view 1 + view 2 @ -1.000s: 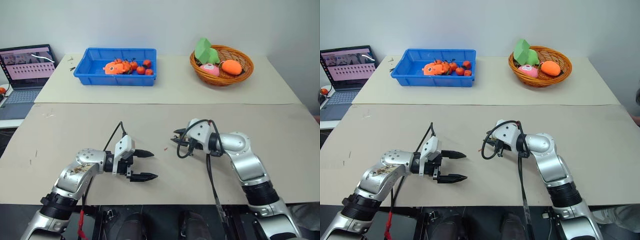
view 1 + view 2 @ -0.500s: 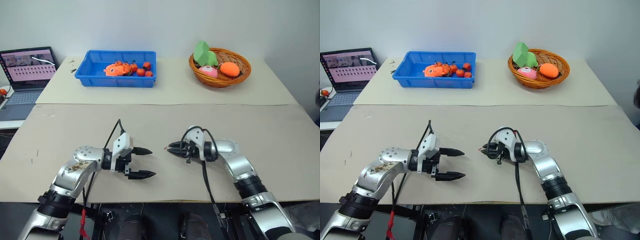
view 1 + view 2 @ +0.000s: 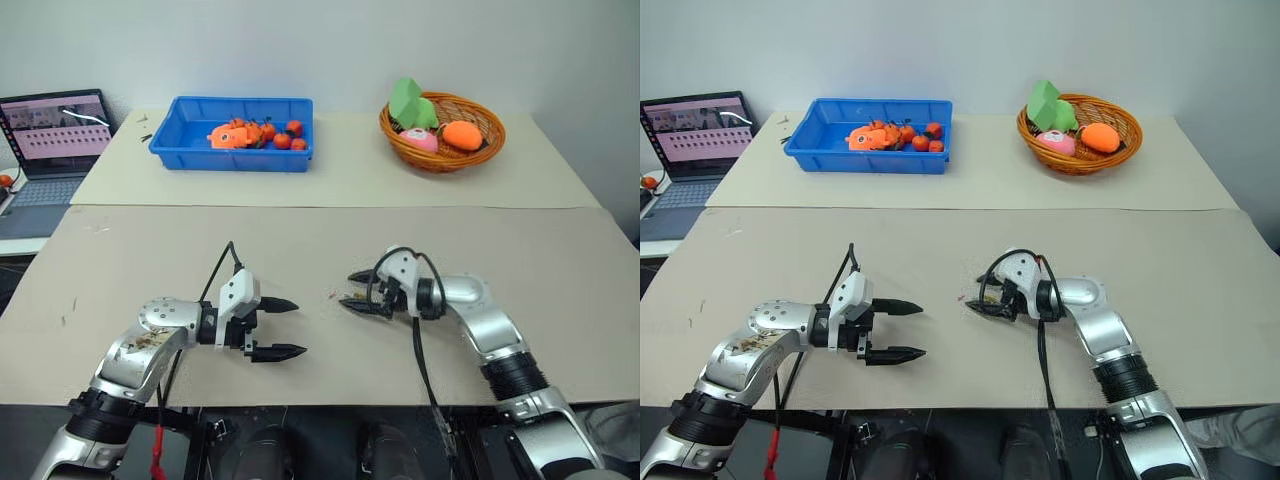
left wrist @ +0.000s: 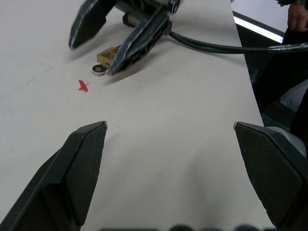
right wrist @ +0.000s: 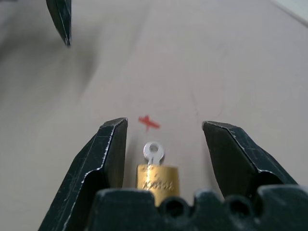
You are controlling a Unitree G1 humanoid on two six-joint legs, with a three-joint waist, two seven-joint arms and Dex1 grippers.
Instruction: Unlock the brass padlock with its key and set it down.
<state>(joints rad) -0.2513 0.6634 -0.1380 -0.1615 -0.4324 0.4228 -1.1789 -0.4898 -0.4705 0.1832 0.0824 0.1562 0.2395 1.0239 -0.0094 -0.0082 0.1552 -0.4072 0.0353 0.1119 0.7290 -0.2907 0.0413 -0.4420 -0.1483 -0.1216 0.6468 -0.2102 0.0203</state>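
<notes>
The brass padlock [image 5: 157, 181] lies between the right gripper [image 5: 163, 139]'s two open fingers, touching neither. It is small and gold, with the key [image 5: 153, 153] poking out. The left gripper [image 4: 168, 139] is wide open, holding nothing.

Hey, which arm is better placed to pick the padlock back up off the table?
Right. Its end effector is open astride the brass padlock; the left end effector hangs open farther off.

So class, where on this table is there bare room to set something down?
Free: the near table between laptop and left claw, and right of the right claw. Crowded: between the claws, by the brass padlock, and the blue bin and basket.
</notes>
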